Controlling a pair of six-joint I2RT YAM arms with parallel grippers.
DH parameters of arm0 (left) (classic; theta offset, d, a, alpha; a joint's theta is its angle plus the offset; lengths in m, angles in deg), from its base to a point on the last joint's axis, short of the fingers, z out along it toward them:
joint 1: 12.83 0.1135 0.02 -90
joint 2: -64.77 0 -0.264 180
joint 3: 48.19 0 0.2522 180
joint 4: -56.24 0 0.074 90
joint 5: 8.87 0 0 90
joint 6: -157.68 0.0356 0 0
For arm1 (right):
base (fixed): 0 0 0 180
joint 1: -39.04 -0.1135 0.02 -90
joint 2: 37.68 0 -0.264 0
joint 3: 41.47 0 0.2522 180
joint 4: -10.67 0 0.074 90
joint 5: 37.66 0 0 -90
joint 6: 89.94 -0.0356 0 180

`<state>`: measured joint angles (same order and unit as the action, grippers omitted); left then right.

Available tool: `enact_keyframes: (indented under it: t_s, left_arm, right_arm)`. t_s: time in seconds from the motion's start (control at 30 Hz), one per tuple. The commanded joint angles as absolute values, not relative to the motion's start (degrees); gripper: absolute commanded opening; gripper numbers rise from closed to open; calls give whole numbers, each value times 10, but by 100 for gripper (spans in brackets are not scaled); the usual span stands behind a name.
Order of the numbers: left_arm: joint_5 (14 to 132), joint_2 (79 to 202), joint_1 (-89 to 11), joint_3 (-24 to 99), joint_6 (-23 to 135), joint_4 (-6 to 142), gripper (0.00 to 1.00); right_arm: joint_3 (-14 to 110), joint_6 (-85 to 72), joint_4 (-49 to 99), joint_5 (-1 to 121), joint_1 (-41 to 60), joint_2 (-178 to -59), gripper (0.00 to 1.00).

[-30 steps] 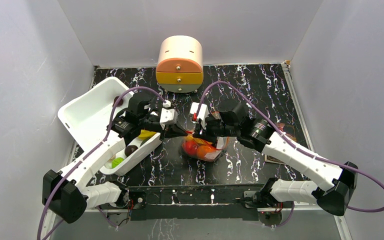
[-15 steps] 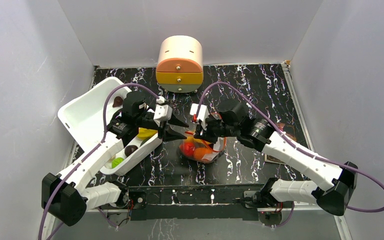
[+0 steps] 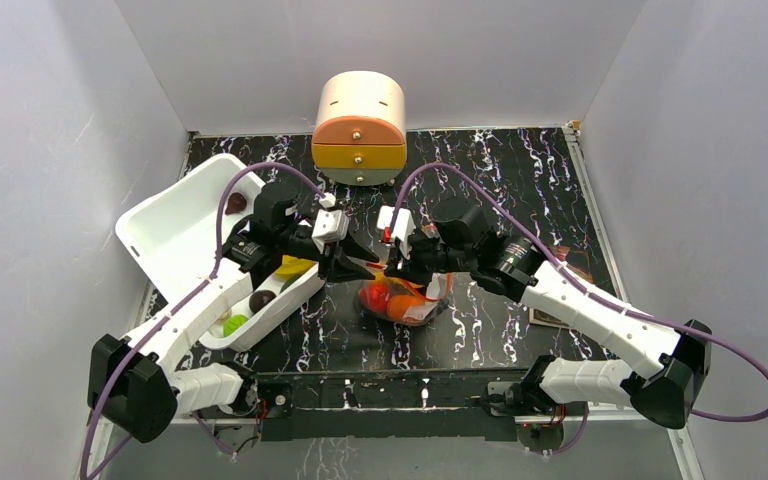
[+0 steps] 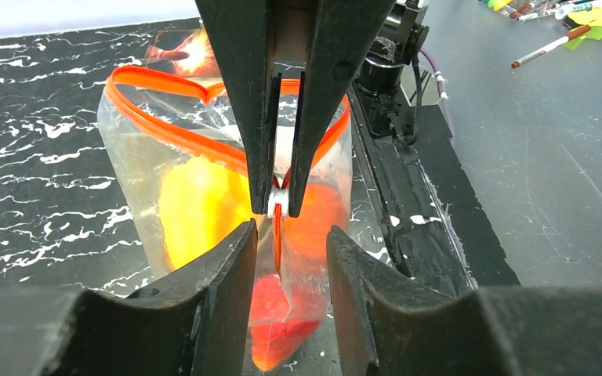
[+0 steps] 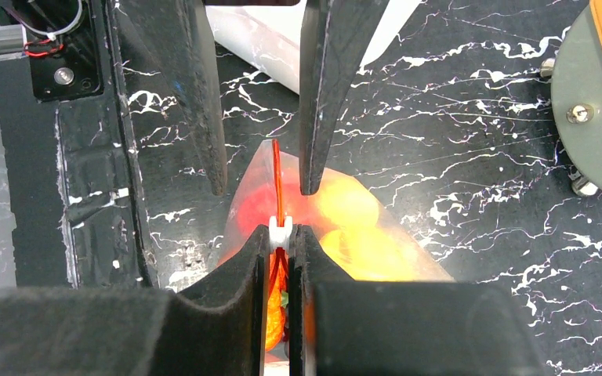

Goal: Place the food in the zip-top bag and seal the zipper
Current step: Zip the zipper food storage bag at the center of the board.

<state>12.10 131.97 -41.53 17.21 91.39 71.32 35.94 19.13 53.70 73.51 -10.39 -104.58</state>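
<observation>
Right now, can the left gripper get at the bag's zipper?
Probably yes: the left gripper is open and straddles the zipper, with nothing between. The right gripper, shut on the zipper, sits close ahead.

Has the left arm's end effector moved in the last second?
Yes. The left end effector has drawn back slightly leftward, toward the white tub and away from the zip-top bag, and its jaws have parted.

Bright, even light comes from overhead, and shadows on the table (image 3: 520,190) are soft and faint. In both wrist views the near fingers (image 4: 204,313) are dark, blurred and out of focus. Just beyond them the bag (image 4: 137,149) is sharp, with white glare streaks on its plastic. The zipper (image 5: 275,176) and food (image 5: 345,207) glow, lit through.
</observation>
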Motion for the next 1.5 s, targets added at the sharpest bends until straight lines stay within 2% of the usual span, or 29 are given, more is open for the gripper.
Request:
enact_keyframes:
  t_s: [0.0, 0.4, 0.5, 0.57, 0.6, 1.17, 1.47]
  left_arm:
    - [104, 1323, -413, 185, 934, 721, 35]
    - [114, 1323, -413, 185, 915, 698, 23]
    - [125, 1320, -413, 189, 918, 700, 12]
    - [135, 1316, -413, 192, 918, 698, 1]
    - [140, 1315, -413, 193, 918, 698, 0]
    - [298, 1317, -399, 260, 941, 722, 0]
    - [330, 1297, -332, 213, 847, 605, 0]
  right_arm:
    - [391, 182, 490, 743, -102, -1043, 0]
    - [388, 182, 488, 742, -103, -1044, 0]
    - [386, 183, 489, 738, -102, -1045, 0]
    - [388, 185, 494, 736, -102, -1046, 0]
    - [389, 186, 496, 735, -103, -1047, 0]
    - [407, 202, 560, 662, -102, -1019, 0]
    - [420, 176, 597, 639, -102, -1010, 0]
